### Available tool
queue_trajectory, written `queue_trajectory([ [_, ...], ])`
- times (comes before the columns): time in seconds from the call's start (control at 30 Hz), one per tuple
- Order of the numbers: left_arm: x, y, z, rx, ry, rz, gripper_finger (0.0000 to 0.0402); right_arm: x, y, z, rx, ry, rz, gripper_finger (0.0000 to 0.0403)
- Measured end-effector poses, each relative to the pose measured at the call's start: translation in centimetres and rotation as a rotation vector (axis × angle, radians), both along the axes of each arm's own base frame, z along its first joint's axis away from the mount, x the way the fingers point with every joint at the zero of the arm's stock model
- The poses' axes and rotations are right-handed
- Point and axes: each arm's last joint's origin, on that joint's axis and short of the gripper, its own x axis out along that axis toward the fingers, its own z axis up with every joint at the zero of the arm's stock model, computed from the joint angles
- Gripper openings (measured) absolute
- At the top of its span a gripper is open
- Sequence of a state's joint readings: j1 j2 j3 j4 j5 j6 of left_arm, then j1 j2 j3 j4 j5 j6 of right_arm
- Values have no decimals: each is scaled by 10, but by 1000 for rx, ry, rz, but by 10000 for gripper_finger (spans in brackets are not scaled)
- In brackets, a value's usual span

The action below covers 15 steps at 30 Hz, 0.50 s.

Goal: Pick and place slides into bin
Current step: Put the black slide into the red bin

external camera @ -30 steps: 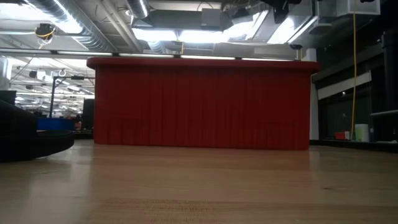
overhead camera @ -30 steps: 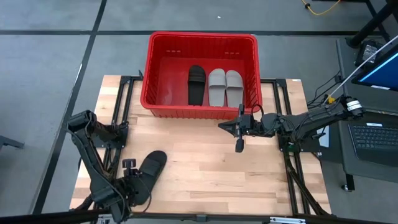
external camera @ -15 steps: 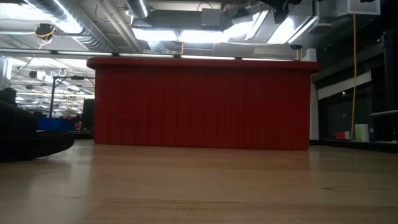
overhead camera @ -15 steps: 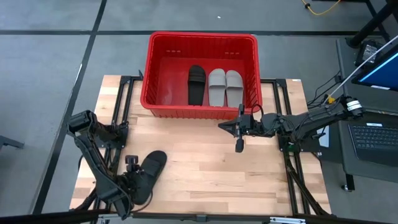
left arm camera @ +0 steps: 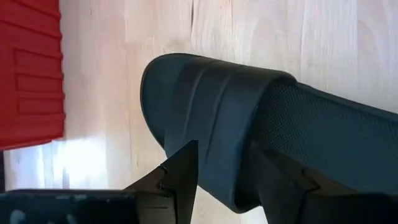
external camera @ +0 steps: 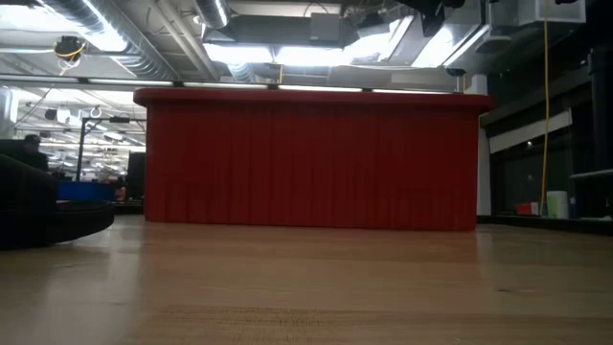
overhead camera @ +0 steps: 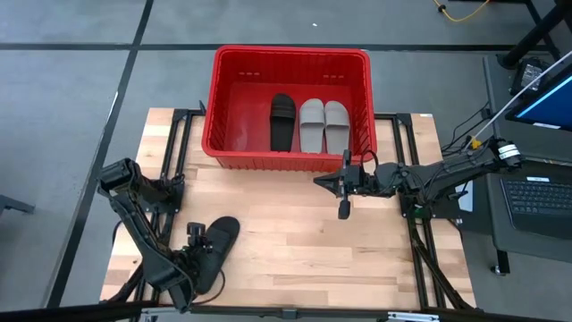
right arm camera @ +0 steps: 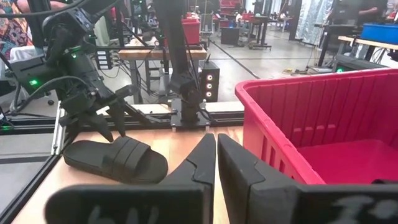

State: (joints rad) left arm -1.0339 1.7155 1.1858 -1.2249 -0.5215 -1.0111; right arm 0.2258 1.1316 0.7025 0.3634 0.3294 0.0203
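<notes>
The red bin (overhead camera: 234,143) stands at the table's far middle, also in the low view (external camera: 306,158). On its floor lie one black slide (overhead camera: 282,121) and two grey slides (overhead camera: 323,124). A second black slide (overhead camera: 223,234) lies sole down at the table's near left, also in the left wrist view (left arm camera: 249,118) and the right wrist view (right arm camera: 118,158). My left gripper (overhead camera: 201,250) is open just above it, fingers on either side of the wide strap's edge (left arm camera: 230,186). My right gripper (overhead camera: 320,182) is shut and empty, near the bin's near wall.
Bare wooden tabletop (overhead camera: 313,250) lies between the black slide and the bin. The bin's left third (overhead camera: 241,116) holds nothing. A laptop (overhead camera: 536,201) and cables stand beyond the table's right edge. The bin's rim (right arm camera: 273,124) is close beside my right gripper.
My left gripper has gone a little down and toward the bin, closing in over the black slide on the table. The slide has stayed where it was.
</notes>
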Motion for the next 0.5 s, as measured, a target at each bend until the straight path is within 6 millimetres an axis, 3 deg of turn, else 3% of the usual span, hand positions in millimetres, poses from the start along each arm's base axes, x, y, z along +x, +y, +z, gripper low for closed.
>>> queue_trajectory([
  [0.5,7,-5,-21,28,35,40,141,0,0,0,-3,0,0,21],
])
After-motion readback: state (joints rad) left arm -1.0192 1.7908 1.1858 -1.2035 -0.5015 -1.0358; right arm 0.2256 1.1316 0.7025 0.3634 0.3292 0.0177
